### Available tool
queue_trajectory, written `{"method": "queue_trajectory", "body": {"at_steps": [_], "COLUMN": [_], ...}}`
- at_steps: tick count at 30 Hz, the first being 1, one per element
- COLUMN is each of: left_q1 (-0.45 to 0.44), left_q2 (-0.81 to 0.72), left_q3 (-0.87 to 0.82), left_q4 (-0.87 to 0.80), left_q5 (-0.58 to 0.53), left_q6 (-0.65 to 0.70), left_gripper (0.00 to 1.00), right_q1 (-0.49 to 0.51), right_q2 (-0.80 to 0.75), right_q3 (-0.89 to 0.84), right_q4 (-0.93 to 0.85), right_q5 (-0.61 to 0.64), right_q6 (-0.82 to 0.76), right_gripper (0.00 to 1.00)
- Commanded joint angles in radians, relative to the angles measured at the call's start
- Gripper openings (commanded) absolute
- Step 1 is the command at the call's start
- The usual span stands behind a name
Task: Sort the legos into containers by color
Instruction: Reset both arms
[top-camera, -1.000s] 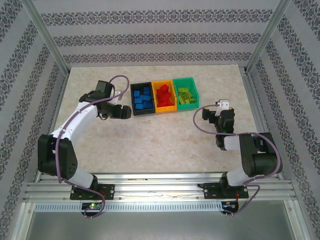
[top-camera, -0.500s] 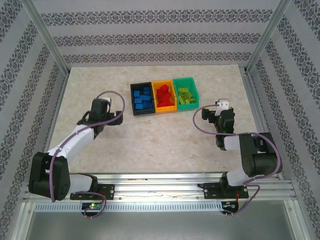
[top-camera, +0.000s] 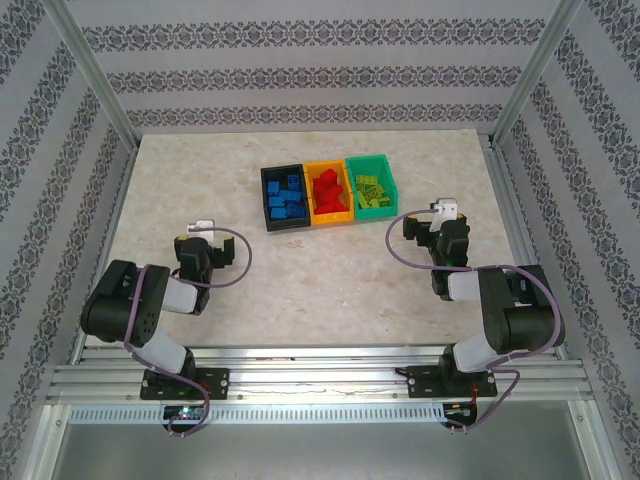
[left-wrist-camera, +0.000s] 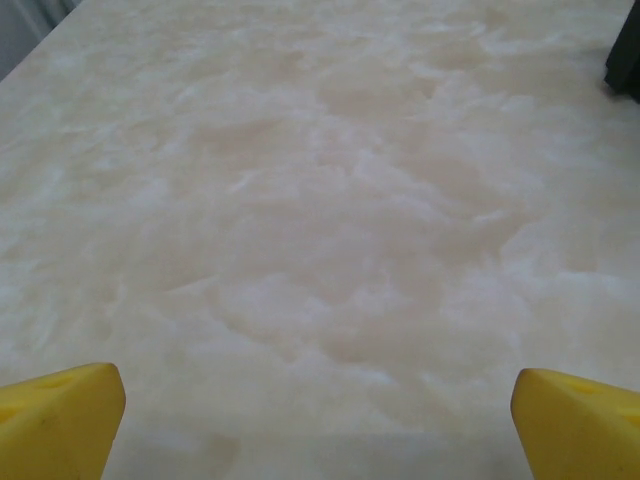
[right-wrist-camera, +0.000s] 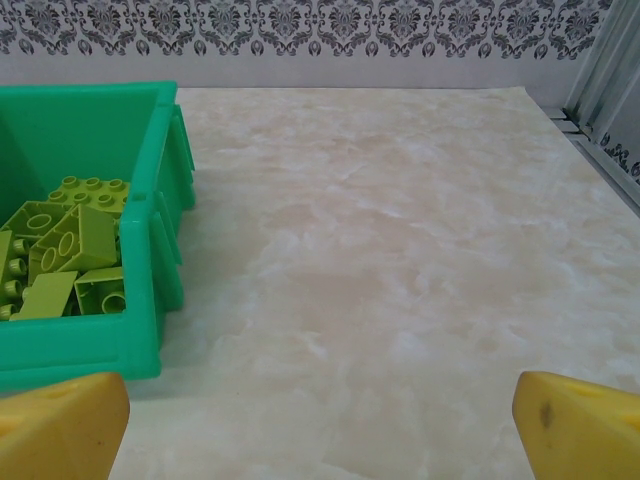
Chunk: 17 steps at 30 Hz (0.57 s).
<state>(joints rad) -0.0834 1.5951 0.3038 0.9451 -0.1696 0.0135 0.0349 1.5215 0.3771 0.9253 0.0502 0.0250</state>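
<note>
Up on the overhead camera, we see the containers (top-camera: 308, 195) sitting in a joined row toward the far side of the table (top-camera: 330, 285): black bin (top-camera: 266, 200) on the left, orange-yellow bin (top-camera: 331, 219) in the middle, green bin (top-camera: 394, 185) on the right. The legos (top-camera: 326, 190) lie sorted by colour, blue bricks (top-camera: 285, 198) in the black one, red bricks (top-camera: 322, 183) in the orange-yellow, lime bricks (top-camera: 371, 190) in the green. We spot the left arm (top-camera: 135, 300) folded low at the near left, well apart from the bins, and the right arm (top-camera: 510, 310) bent at the near right, its wrist just off the green bin's right side. Over to the left wrist camera: the left gripper (left-wrist-camera: 318, 425) is spread wide, yellow fingertips (left-wrist-camera: 60, 420) down in both lower corners with bare marbled tabletop between them, holding nothing; a dark shape (left-wrist-camera: 627, 50) clips the upper right edge, and we cannot tell what it is. On to the right wrist camera: the right gripper (right-wrist-camera: 320, 425) is wide as well, nothing between its yellow pads (right-wrist-camera: 60, 425). We see the green bin ahead on the left with lime bricks heaped inside, open tabletop beside it, and the patterned wall (right-wrist-camera: 300, 30) and a metal frame post (right-wrist-camera: 600, 60) beyond.
</note>
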Motion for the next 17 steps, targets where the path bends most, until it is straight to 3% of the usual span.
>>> {"method": "queue_trajectory", "body": {"at_steps": [1,17], "left_q1": [0.022,0.029], "left_q2": [0.004,-0.001], "left_q3": [0.047,0.047], "left_q4": [0.078,0.079], "left_q5": [0.045,0.041], "left_q6": [0.019,0.013], "left_gripper": [0.99,0.99], "right_q1": [-0.006,-0.009], "right_q2": [0.008,0.011], "right_q3": [-0.009,-0.006], "right_q4": [0.036,0.033], "right_q5": [-0.020,-0.027], "right_q6": [-0.010,-0.007], "right_gripper": [0.98,0.98]}}
